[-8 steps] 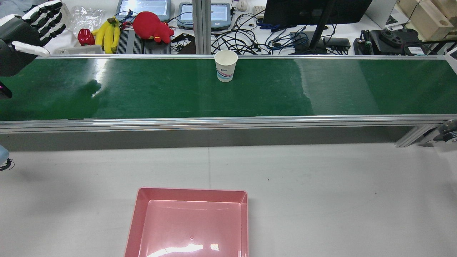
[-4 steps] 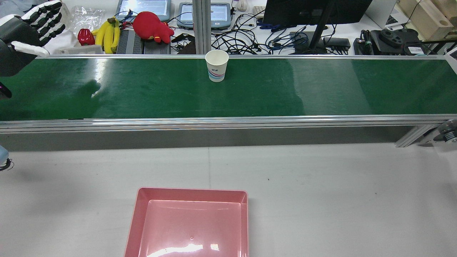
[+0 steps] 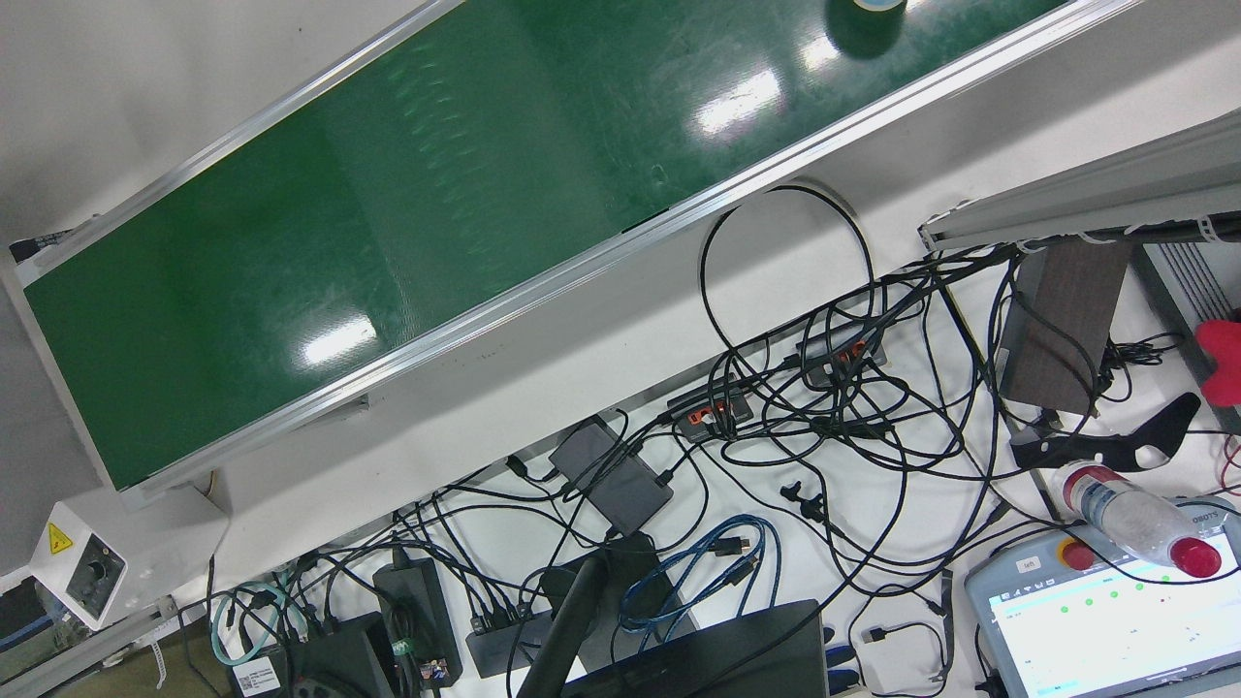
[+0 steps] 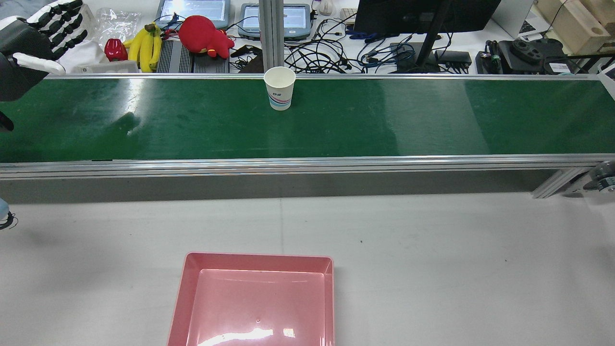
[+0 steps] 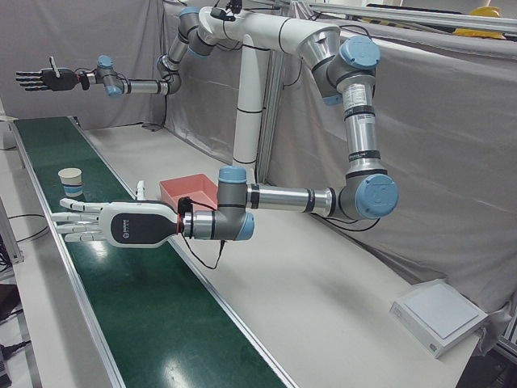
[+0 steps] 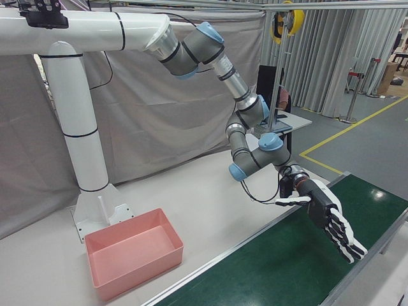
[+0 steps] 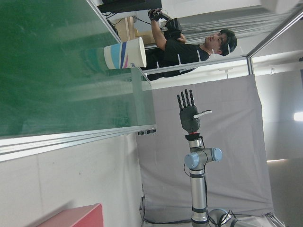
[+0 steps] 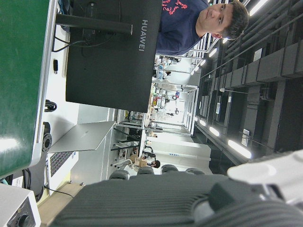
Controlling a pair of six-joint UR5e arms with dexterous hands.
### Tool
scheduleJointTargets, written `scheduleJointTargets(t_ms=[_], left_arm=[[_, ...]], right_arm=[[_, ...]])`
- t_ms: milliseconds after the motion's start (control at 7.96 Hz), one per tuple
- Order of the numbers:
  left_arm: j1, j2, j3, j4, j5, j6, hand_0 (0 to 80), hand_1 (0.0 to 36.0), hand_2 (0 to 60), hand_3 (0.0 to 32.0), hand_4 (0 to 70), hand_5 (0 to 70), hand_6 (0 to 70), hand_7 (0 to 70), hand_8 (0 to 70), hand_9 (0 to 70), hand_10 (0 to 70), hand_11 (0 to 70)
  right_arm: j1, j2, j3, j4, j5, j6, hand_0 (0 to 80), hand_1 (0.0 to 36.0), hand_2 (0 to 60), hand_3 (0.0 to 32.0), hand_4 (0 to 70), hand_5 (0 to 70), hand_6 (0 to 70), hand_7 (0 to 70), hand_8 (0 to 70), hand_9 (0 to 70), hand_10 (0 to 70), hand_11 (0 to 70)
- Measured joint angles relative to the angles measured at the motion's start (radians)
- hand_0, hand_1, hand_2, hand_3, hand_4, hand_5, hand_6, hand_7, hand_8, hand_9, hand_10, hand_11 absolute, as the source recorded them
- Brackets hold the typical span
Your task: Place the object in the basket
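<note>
A white paper cup (image 4: 279, 94) stands upright on the green conveyor belt (image 4: 384, 120), close to its far rail. It also shows in the left-front view (image 5: 71, 181) and the left hand view (image 7: 124, 54). The pink basket (image 4: 259, 256) sits empty on the grey table, on the near side of the belt (image 5: 187, 190) (image 6: 137, 268). My left hand (image 4: 29, 43) is open and empty, fingers spread above the belt, well left of the cup (image 5: 105, 226) (image 6: 322, 217). My right hand (image 5: 44, 78) is open and empty, held high over the far stretch of the belt (image 7: 189, 116).
Beyond the belt is a cluttered desk with bananas (image 4: 146, 45), a red plush toy (image 4: 204, 33), a monitor (image 4: 423, 14) and tangled cables (image 3: 824, 407). A person (image 7: 199, 47) stands behind that desk. The grey table (image 4: 432, 264) spreads around the basket.
The cup has travelled left along the belt, toward my left hand. My left hand has shifted slightly to the left in the rear view and stays open.
</note>
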Motion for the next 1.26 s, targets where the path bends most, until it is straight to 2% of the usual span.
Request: scheduleJointTargets(t_ms=[251,377,754,1005,1257], left_arm=[[0.001,0.0,-0.011,0.008,0.001,0.0,58.8,13.8,0.0,1.8,1.0,19.1,0.0,0.0,0.0,0.0,1.4,4.4],[0.002,0.001,-0.012,0.011,0.0,0.0,58.0,13.3,0.0,0.8,1.7,19.4,0.0,0.0,0.0,0.0,1.8,4.9],[0.008,0.003,-0.008,0.013,-0.002,0.009,56.3,12.8,0.0,0.8,1.1,19.1,0.0,0.0,0.0,0.0,2.0,5.1],[0.015,0.004,-0.002,0.014,-0.003,0.029,55.3,12.2,0.0,2.2,0.0,18.2,0.0,0.0,0.0,0.0,1.8,4.8],[0.021,0.006,-0.001,0.013,-0.004,0.046,55.1,12.2,0.0,1.4,0.8,18.6,0.0,0.0,0.0,0.0,2.0,5.0]], right_arm=[[0.001,0.0,0.0,0.0,0.0,0.0,0.0,0.0,0.0,0.0,0.0,0.0,0.0,0.0,0.0,0.0,0.0,0.0],[0.001,0.0,0.0,0.0,0.0,0.0,0.0,0.0,0.0,0.0,0.0,0.0,0.0,0.0,0.0,0.0,0.0,0.0],[0.0,0.0,0.0,0.0,0.0,0.0,0.0,0.0,0.0,0.0,0.0,0.0,0.0,0.0,0.0,0.0,0.0,0.0],[0.0,0.0,0.0,0.0,0.0,0.0,0.0,0.0,0.0,0.0,0.0,0.0,0.0,0.0,0.0,0.0,0.0,0.0],[0.0,0.0,0.0,0.0,0.0,0.0,0.0,0.0,0.0,0.0,0.0,0.0,0.0,0.0,0.0,0.0,0.0,0.0]])
